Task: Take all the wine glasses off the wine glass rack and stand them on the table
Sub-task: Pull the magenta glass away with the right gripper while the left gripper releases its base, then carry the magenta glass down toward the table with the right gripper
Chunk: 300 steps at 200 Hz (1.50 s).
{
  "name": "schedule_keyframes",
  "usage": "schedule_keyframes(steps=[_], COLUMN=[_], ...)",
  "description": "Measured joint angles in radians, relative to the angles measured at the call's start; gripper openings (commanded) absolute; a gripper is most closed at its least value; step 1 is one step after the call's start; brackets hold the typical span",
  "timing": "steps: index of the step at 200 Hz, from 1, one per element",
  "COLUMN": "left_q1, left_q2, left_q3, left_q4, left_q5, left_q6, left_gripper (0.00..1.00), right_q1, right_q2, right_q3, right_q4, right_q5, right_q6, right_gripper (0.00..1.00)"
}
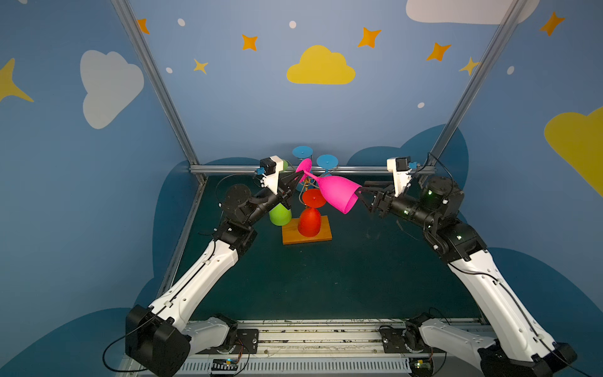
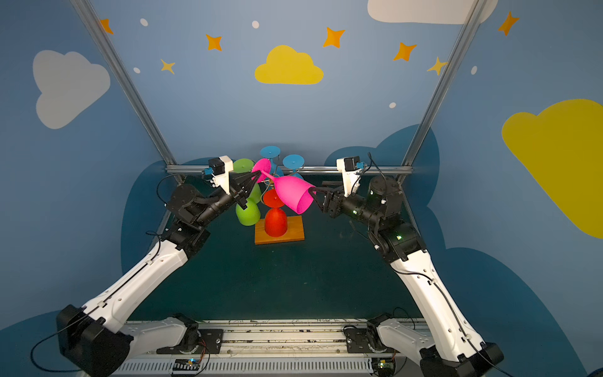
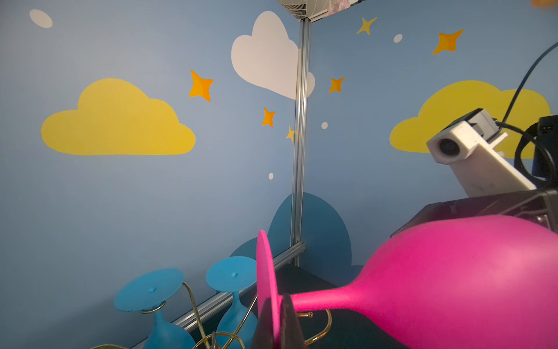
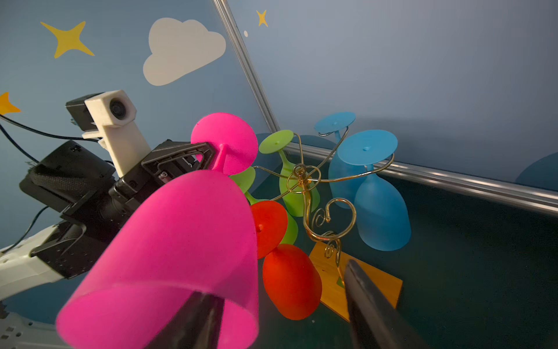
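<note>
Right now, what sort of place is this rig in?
Likely a staged robot test cell, not a home: blue walls with cloud decals and stars, aluminium frame posts at the corners, and a slotted mounting rail along the front edge.

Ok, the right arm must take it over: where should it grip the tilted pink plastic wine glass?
Probably grip the pink wine glass by its bowl wall at the rim, coming from the right, one finger inside. It lies almost sideways, mouth facing the right gripper, and the left gripper pinches its foot.
</note>
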Motion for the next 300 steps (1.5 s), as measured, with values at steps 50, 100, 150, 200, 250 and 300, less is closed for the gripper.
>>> schedule_keyframes(steps=[50, 100, 150, 200, 250, 300], left_q1=[0.009, 0.011, 0.012, 0.021, 0.088, 0.193], left_q2=[0.004, 0.015, 0.015, -0.007, -0.106, -0.246], left_q3=[0.015, 0.019, 0.024, 0.012, -0.029, -0.130], left_q4=[-0.007, -0.005, 0.001, -0.006, -0.029, -0.078], left_q5=[0.011, 0.033, 0.042, -0.014, -0.111, -0.170], left_q6=[-0.030, -0.059, -0.059, -0.050, -0.078, -0.097], left_gripper=[0.07, 0.17, 0.57, 0.89, 0.99, 1.00], right_q1=[0.007, 0.010, 0.011, 0.003, -0.035, -0.069], right_q2=[0.027, 0.027, 0.026, -0.034, -0.135, -0.119], right_q3=[0.000, 0.000, 0.002, 0.052, 0.171, 0.251], right_q4=[0.044, 0.054, 0.055, -0.040, -0.241, -0.492], right_q5=[-0.043, -0.055, -0.042, 0.079, 0.301, 0.480], right_q6=[0.017, 0.031, 0.032, -0.031, -0.148, -0.236], right_gripper=[0.17, 0.00, 0.00, 0.00, 0.00, 0.00])
